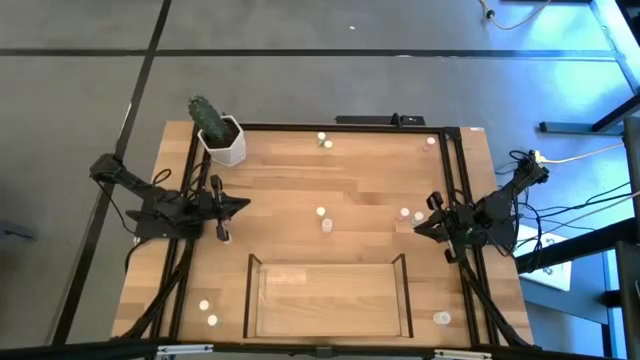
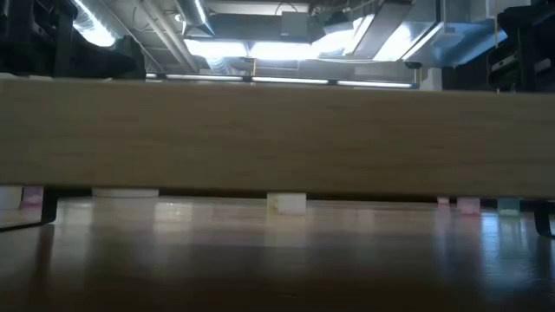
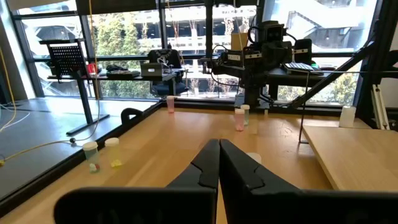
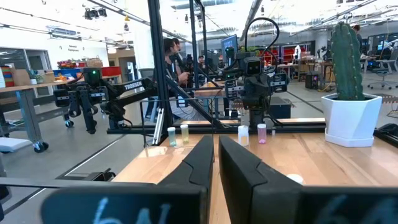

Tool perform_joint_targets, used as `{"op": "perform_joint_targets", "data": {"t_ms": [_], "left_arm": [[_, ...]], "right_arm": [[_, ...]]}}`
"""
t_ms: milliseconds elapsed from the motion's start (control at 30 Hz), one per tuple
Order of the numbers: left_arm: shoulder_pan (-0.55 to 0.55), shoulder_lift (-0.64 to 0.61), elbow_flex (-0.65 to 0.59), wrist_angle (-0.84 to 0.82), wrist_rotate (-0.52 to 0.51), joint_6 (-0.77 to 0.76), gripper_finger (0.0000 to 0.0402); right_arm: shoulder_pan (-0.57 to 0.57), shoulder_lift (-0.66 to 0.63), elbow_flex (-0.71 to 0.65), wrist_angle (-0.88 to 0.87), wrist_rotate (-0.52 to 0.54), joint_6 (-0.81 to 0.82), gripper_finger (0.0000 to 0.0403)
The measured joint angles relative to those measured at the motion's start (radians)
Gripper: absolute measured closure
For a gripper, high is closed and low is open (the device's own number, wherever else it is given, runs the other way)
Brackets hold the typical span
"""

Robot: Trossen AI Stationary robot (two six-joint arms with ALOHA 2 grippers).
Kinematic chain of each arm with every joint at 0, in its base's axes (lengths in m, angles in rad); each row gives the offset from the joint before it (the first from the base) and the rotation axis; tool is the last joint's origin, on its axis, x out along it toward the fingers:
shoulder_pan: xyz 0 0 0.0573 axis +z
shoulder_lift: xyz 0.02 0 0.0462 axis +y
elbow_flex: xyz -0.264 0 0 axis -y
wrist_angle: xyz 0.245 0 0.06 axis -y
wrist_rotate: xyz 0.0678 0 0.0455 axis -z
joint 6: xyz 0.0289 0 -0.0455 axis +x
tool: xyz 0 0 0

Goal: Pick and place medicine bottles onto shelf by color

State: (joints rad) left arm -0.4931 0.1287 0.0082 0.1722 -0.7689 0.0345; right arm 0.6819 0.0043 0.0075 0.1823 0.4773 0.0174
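Note:
Tiny medicine bottles stand scattered on the wood table: two at the far edge [image 1: 324, 141], one far right [image 1: 430, 142], two in the middle [image 1: 324, 219], two right of middle [image 1: 411, 215], two near left [image 1: 208, 312] and one near right [image 1: 441, 318]. The shelf [image 1: 330, 300], a raised wooden board, sits at the near middle with nothing on it. My left gripper [image 1: 245, 205] [image 3: 219, 163] hovers level at the left, shut and holding nothing. My right gripper [image 1: 418, 228] [image 4: 216, 155] hovers at the right, shut with only a thin slit between its fingers, also holding nothing.
A white hexagonal pot with a green cactus [image 1: 218, 135] stands at the far left corner. A black metal frame [image 1: 350, 127] runs around the tabletop. In the low view the shelf's board spans the view, with the table seen beneath it. People stand in the room beyond [image 4: 174, 53].

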Motion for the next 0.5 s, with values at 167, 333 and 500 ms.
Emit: {"op": "perform_joint_targets", "data": {"t_ms": [167, 333, 500], "left_arm": [[0.0, 0.0, 0.0, 0.0, 0.0, 0.0, 0.0401], [0.0, 0.0, 0.0, 0.0, 0.0, 0.0, 0.0401], [0.0, 0.0, 0.0, 0.0, 0.0, 0.0, 0.0401]], "right_arm": [[0.0, 0.0, 0.0, 0.0, 0.0, 0.0, 0.0373], [-0.002, 0.0, 0.0, 0.0, 0.0, -0.054, 0.0373], [-0.003, 0.0, 0.0, 0.0, 0.001, -0.18, 0.0373]]}}
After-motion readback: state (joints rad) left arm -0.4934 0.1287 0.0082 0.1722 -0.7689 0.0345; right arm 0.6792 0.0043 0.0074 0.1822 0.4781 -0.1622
